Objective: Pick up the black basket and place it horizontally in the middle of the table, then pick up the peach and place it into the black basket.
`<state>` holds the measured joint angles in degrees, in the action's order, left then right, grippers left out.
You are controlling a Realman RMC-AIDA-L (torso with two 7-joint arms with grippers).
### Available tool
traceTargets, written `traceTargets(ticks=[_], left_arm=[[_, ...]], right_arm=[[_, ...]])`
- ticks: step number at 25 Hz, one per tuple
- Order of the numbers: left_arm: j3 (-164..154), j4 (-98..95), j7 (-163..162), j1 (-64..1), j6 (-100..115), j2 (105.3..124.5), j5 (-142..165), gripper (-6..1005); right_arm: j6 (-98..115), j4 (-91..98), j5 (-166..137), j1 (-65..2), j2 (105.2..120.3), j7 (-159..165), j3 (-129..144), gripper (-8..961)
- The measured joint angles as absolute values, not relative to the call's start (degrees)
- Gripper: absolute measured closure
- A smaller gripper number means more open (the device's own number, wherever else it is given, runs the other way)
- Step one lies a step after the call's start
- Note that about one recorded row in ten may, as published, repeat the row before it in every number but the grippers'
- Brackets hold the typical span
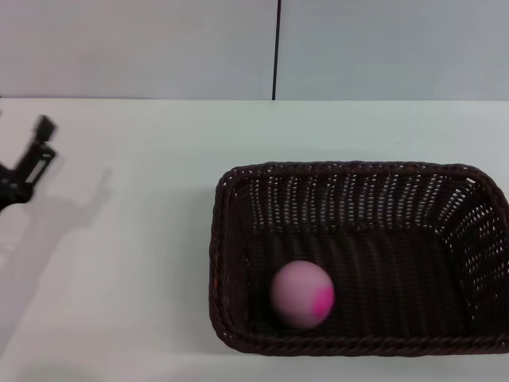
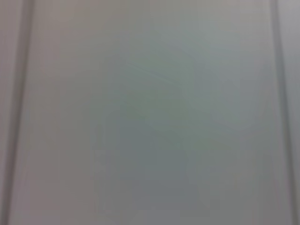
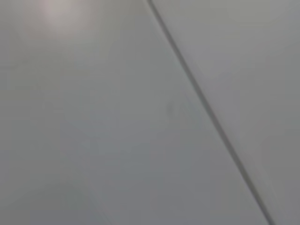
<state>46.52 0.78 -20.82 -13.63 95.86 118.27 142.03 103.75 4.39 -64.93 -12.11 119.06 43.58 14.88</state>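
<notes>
The black basket (image 1: 358,255) lies lengthwise across the white table (image 1: 135,239), right of the middle, its right end cut off by the picture's edge. The peach (image 1: 302,294), pale pink with a magenta patch, rests inside the basket on its floor near the front left corner. My left gripper (image 1: 41,142) is at the far left, raised over the table and well away from the basket, open and empty. My right gripper is out of view. Both wrist views show only plain grey surfaces.
A pale wall with a dark vertical seam (image 1: 277,48) stands behind the table's far edge. The left arm's shadow (image 1: 48,231) falls on the bare table left of the basket.
</notes>
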Motion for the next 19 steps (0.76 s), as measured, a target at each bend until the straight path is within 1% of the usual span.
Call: traceTargets(ticks=[4, 10, 19], left_arm=[[47.46, 0.75, -19.91, -13.16, 95.73, 118.25, 142.02, 184], [48.58, 1.27, -19.30, -12.34, 95.93, 118.31, 142.05, 184], [52.58, 1.67, -17.55, -12.48, 94.41, 118.57, 141.61, 184]], right_arm=[[102.45, 2.30, -64.93, -12.82, 119.07, 39.75, 14.39, 326], [100.64, 1.67, -64.93, -16.69, 119.08, 37.76, 14.20, 326], [95.04, 2.13, -64.93, -20.06, 119.03, 37.00, 13.18, 326]])
